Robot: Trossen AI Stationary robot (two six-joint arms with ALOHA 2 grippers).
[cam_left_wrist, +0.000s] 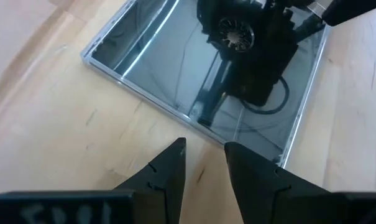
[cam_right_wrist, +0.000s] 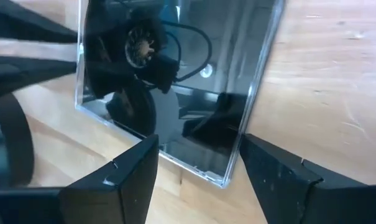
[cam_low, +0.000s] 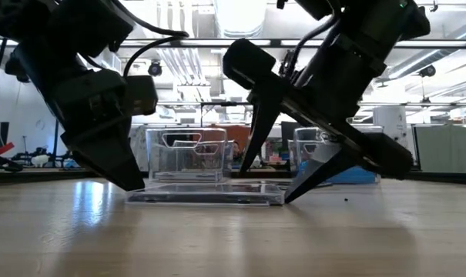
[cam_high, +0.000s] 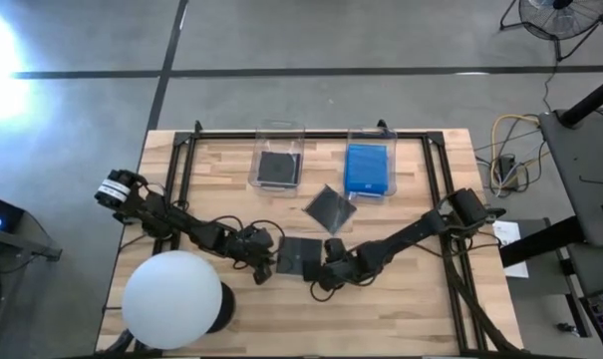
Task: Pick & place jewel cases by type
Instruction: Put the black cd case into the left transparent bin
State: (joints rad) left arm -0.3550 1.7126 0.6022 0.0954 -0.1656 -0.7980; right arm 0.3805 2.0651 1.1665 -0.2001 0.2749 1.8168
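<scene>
High view: a dark grey glossy square jewel case (cam_high: 300, 257) lies flat on the pale wooden table (cam_high: 411, 309), between the left gripper (cam_high: 264, 261) and the right gripper (cam_high: 318, 273), which close in on its opposite edges. A second dark square case (cam_high: 331, 207) lies loose and turned cornerwise, farther back. Behind it stand two clear plastic bins: the left bin (cam_high: 278, 135) holds a dark case (cam_high: 278, 168), the right bin (cam_high: 371, 137) holds bright blue rectangular cases (cam_high: 368, 170). A large white sphere (cam_high: 173, 299) sits at the near left corner. Low view: the flat case (cam_low: 206, 192) rests fully on the table; the left gripper (cam_low: 125, 178) stands at one end and the right gripper (cam_low: 275, 185) at the other, with one finger coming down on the case's top and the other reaching the table beside its end. Nothing is lifted. Left wrist view: the left gripper (cam_left_wrist: 204, 163) has its jaws released with a narrow gap, tips just short of the case edge (cam_left_wrist: 237, 134). Right wrist view: the right gripper (cam_right_wrist: 197, 177) has its jaws released and spread wide, flanking a corner of the case (cam_right_wrist: 194, 81). Handling, as a judgement: the case is light, rigid and brittle, with a smooth mirror-like face that offers little friction, and it lies too flat for a direct pinch. The likely hold is across the thin edge near the middle of a side, once one edge is tipped up against the other gripper. Excess clamping force could crack the plastic.
</scene>
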